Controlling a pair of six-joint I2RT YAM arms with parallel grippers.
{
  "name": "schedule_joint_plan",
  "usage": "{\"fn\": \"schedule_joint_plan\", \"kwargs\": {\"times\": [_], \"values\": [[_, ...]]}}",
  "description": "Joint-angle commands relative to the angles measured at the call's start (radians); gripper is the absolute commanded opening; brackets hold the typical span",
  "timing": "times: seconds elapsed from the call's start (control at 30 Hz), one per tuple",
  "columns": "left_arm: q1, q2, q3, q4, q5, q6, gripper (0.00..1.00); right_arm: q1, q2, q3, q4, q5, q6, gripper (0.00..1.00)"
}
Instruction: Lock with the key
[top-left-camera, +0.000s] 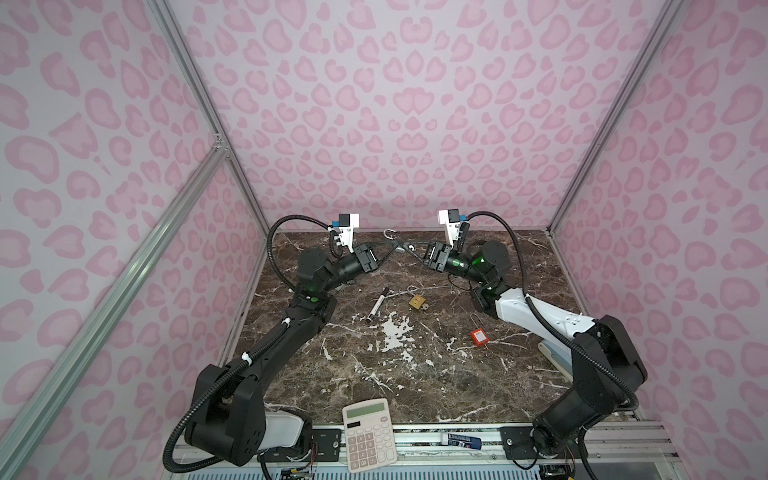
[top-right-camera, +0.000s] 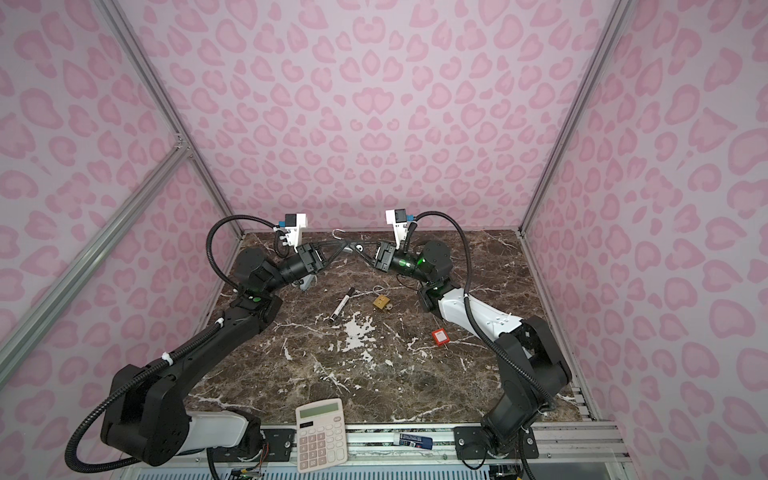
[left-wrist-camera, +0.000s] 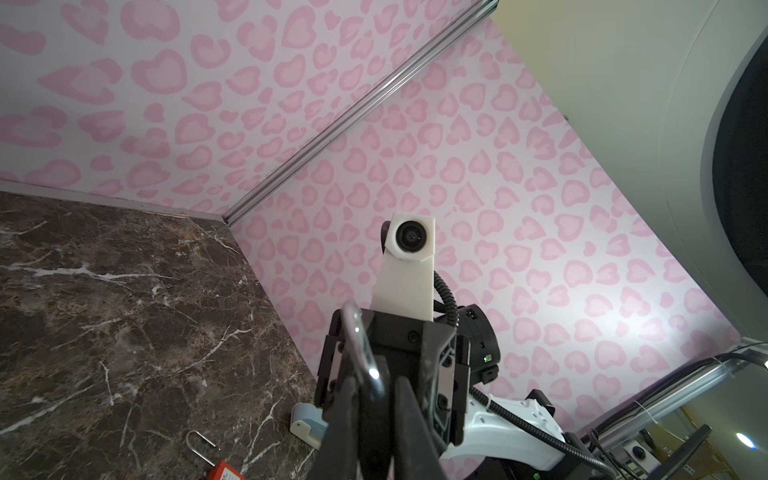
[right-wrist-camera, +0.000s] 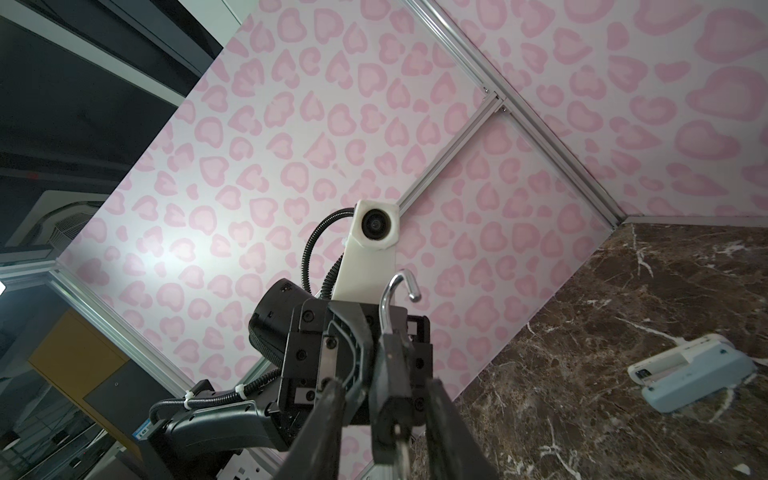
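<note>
The dark padlock with an open silver shackle (right-wrist-camera: 390, 374) is held above the brown marble counter (top-left-camera: 415, 374), near the back wall. A small silver key (right-wrist-camera: 401, 451) protrudes from its base. The left gripper (left-wrist-camera: 376, 386) is clamped on the padlock body. The right gripper (right-wrist-camera: 384, 395) is partly open; its fingers straddle the key, with gaps visible on both sides. On the counter lie a brass padlock (top-left-camera: 415, 302), a red padlock (top-left-camera: 478, 336) and a black-and-silver pen (top-left-camera: 377, 305).

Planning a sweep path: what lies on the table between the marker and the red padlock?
A brass padlock, roughly midway, slightly toward the back wall; otherwise bare tabletop. Both top views show it.
</note>
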Motion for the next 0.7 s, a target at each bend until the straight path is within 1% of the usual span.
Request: {"fn": "schedule_joint_plan", "kwargs": {"times": [0.0, 0.1, 0.27, 0.3, 0.33, 0.43, 0.47, 0.5, 0.57, 0.6, 0.67], "values": [[0.002, -0.013, 0.002, 0.049, 0.003, 0.002, 0.04, 0.002, 0.007, 0.001, 0.036, -0.018, 0.005, 0.32], [0.002, -0.011, 0.004, 0.048, 0.004, 0.002, 0.04, 0.005, 0.011, 0.003, 0.037, -0.02, 0.003, 0.29], [0.001, -0.01, 0.005, 0.042, 0.004, 0.007, 0.04, 0.009, 0.016, 0.004, 0.045, -0.021, 0.004, 0.17], [0.002, -0.008, 0.004, 0.039, 0.004, 0.009, 0.06, 0.008, 0.016, 0.004, 0.048, -0.021, 0.004, 0.14], [0.002, -0.01, 0.003, 0.038, 0.003, 0.011, 0.1, 0.008, 0.016, 0.005, 0.048, -0.021, 0.003, 0.12], [0.002, -0.014, -0.005, 0.024, -0.003, 0.026, 0.28, 0.008, 0.016, 0.003, 0.054, -0.021, 0.004, 0.08], [0.002, -0.018, -0.007, 0.018, -0.005, 0.032, 0.35, 0.008, 0.016, 0.005, 0.053, -0.02, 0.003, 0.07], [0.001, -0.02, -0.01, 0.015, -0.007, 0.034, 0.45, 0.008, 0.016, 0.004, 0.054, -0.018, 0.002, 0.06], [0.001, -0.019, -0.012, 0.007, -0.007, 0.041, 0.57, 0.007, 0.015, 0.003, 0.058, -0.019, 0.003, 0.05], [0.002, -0.019, -0.013, 0.002, -0.008, 0.045, 0.62, 0.006, 0.014, 0.003, 0.057, -0.017, 0.003, 0.04], [0.002, -0.022, -0.017, -0.011, -0.011, 0.055, 0.68, 0.003, 0.012, 0.002, 0.06, -0.015, 0.001, 0.04]]}}
